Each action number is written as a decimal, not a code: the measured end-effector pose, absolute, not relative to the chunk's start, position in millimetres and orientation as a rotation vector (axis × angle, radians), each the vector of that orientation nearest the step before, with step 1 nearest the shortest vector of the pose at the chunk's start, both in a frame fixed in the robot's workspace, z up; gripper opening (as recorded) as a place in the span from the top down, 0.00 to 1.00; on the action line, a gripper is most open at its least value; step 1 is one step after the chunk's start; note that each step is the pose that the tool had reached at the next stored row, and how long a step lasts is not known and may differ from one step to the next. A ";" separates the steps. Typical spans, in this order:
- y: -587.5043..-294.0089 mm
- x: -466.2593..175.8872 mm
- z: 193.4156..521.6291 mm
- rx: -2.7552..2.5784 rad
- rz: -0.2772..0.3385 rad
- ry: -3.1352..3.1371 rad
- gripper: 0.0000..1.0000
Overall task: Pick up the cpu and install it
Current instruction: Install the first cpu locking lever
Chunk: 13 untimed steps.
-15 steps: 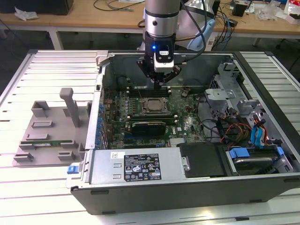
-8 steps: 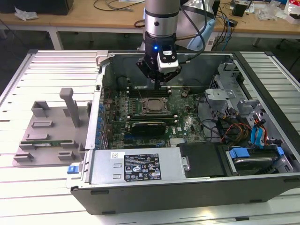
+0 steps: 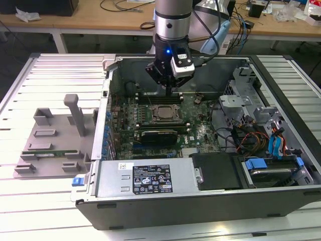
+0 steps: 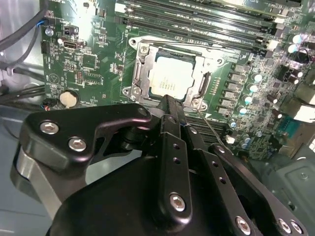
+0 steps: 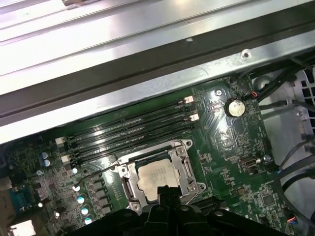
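Observation:
The cpu (image 3: 163, 113) lies flat in the black socket on the green motherboard inside the open computer case. Its silver-grey top shows in both wrist views (image 4: 172, 73) (image 5: 156, 178), framed by the socket's metal frame (image 4: 140, 64). My gripper (image 3: 168, 93) hangs well above the socket. Its black fingers are pressed together with nothing between them in both wrist views (image 4: 170, 101) (image 5: 167, 189). The fingertips hang well above the cpu, apart from it.
Black memory slots (image 5: 133, 130) run beside the socket, with a coin battery (image 5: 235, 107) nearby. The case walls (image 3: 108, 85) surround the board. Drive bays and cables (image 3: 266, 145) fill the exterior view's right. A grey fixture tray (image 3: 50, 135) with a green memory stick (image 3: 47, 150) lies outside.

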State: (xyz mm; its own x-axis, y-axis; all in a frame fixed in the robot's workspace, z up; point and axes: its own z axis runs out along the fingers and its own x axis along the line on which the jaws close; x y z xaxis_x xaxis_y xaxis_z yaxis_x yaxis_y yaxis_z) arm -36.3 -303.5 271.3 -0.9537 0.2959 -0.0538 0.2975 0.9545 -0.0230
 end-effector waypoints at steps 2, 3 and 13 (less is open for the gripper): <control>-303.5 -36.3 271.3 0.418 -0.046 3.063 0.89; -303.5 -36.3 271.3 0.388 -0.046 3.066 0.89; -303.5 -36.3 271.3 0.175 -0.040 3.084 0.89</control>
State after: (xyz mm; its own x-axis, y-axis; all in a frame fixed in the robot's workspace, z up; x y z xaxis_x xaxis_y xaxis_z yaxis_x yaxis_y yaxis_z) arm -36.3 -303.5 271.3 -0.9922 0.1124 -0.0538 0.1138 0.9932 -0.0230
